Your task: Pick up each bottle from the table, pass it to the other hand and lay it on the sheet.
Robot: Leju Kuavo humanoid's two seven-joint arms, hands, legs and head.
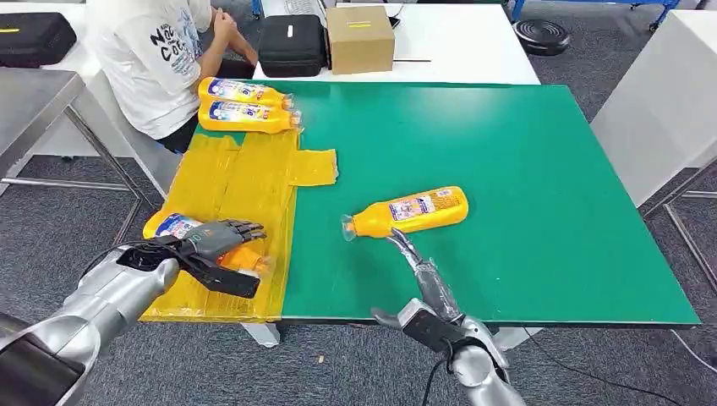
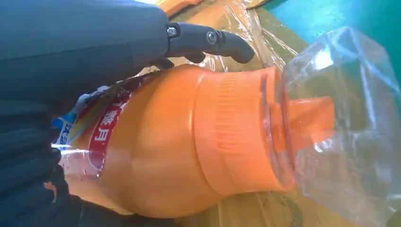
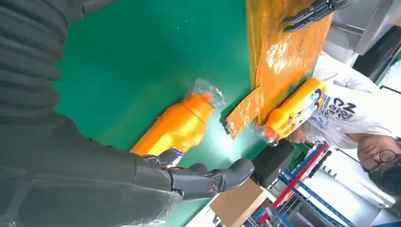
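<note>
My left hand (image 1: 213, 244) grips an orange bottle (image 1: 173, 226) with a blue and white label, low over the near end of the yellow sheet (image 1: 245, 178). Up close, the fingers (image 2: 208, 38) lie over this bottle (image 2: 189, 142), which has a clear cap (image 2: 340, 118). Two more orange bottles (image 1: 243, 91) (image 1: 247, 117) lie side by side at the sheet's far end. Another bottle (image 1: 412, 211) lies on the green mat (image 1: 507, 152), cap toward the sheet. My right hand (image 1: 425, 275) is open just in front of it, fingers (image 3: 208, 179) stretched toward the bottle (image 3: 177, 125) and holding nothing.
A person in a white T-shirt (image 1: 156, 59) sits at the far left corner, near the two laid bottles. A cardboard box (image 1: 361, 38) and a black case (image 1: 292, 44) stand on the white table behind. A metal table (image 1: 34, 101) is at the left, a white one (image 1: 668, 93) at the right.
</note>
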